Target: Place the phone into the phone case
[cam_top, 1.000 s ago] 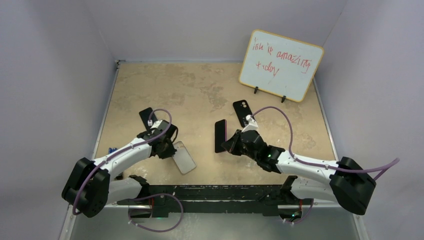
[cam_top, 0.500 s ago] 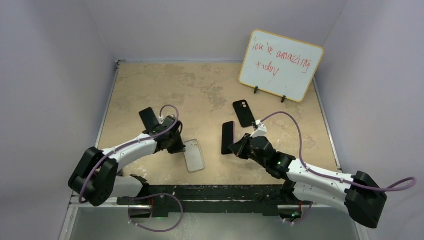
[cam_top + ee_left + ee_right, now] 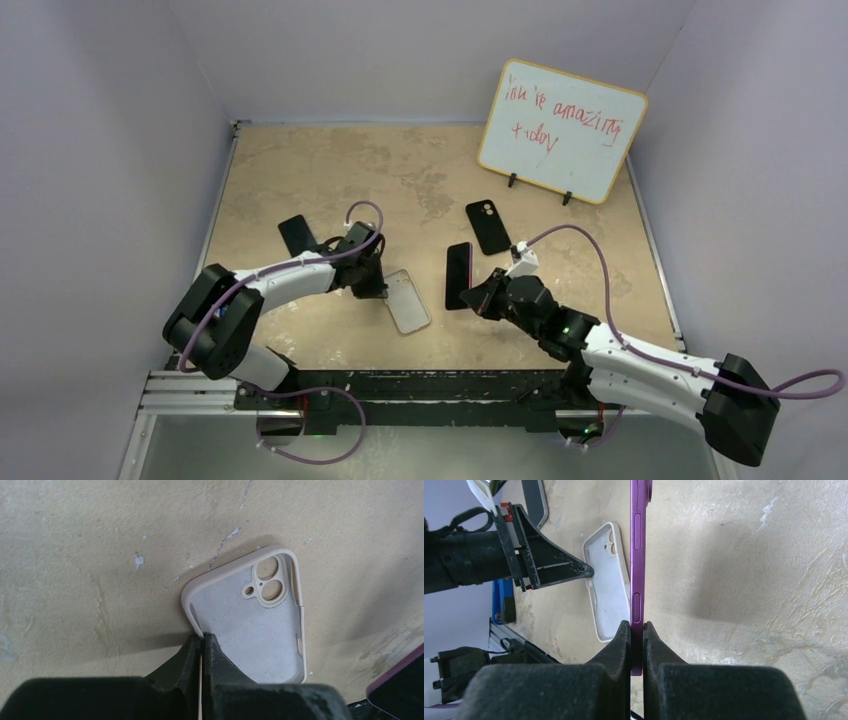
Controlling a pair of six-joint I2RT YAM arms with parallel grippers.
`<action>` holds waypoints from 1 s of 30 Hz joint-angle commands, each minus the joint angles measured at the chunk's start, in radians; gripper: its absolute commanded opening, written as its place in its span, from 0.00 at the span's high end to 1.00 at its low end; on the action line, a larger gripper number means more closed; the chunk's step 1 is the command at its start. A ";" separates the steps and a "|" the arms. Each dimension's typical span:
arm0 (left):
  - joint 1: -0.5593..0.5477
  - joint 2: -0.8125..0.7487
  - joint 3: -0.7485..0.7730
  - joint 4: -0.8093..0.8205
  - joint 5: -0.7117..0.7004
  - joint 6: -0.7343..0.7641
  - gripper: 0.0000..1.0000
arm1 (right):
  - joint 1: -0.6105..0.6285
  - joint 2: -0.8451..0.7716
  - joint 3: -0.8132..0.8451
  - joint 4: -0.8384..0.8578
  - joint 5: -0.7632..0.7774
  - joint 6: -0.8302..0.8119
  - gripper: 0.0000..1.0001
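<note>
**A:** Lilac walls are seen from above, closing in a mottled sandy table (image 3: 330, 170). Where is the task's thing?

**B:** The slim purple phone (image 3: 458, 276) is clamped at its near end by the right pincer (image 3: 472, 298). Just beside it lies the beige rubbery phone case (image 3: 408, 301), hollow side up, pinched by the left pincer (image 3: 382, 290). A black phone-shaped slab (image 3: 489, 226) lies near the purple phone. A second black slab (image 3: 296, 235) and a whiteboard with red writing (image 3: 560, 130) are further off. Nothing is seen between phone and case.

**A:** And from the left wrist?

**B:** The left pincer (image 3: 201, 642) is shut on one long wall of the case (image 3: 255, 625). The case is judged light and flexible, so it would slide or buckle unless pinned.

**A:** From the right wrist?

**B:** The phone (image 3: 638, 555) is shown edge-on, its flat faces squeezed by the closed right pincer (image 3: 637, 630), with the case (image 3: 608, 580) beyond. The phone is judged stiff, smooth and breakable. A hold near one end is thought best, so that the free end can be fed in first.
</note>
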State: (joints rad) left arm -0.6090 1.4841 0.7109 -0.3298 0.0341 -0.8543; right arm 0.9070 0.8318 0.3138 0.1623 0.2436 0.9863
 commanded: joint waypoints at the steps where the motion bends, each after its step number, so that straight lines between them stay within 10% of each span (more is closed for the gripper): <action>1: -0.047 0.070 0.030 0.292 0.145 0.012 1.00 | -0.002 0.013 0.033 0.052 -0.002 -0.016 1.00; 13: -0.085 0.068 0.081 0.221 0.097 0.090 1.00 | -0.002 0.056 0.045 0.076 -0.029 -0.025 1.00; 23: -0.085 0.042 0.081 0.216 0.148 0.074 0.70 | -0.002 0.072 0.053 0.089 -0.064 -0.008 1.00; 30: -0.043 -0.018 0.045 0.247 0.225 0.087 0.68 | -0.002 0.084 0.054 0.108 -0.108 0.038 1.00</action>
State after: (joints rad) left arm -0.6876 1.5326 0.7597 -0.1425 0.1841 -0.7837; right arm 0.9070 0.9165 0.3141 0.1745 0.1669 0.9840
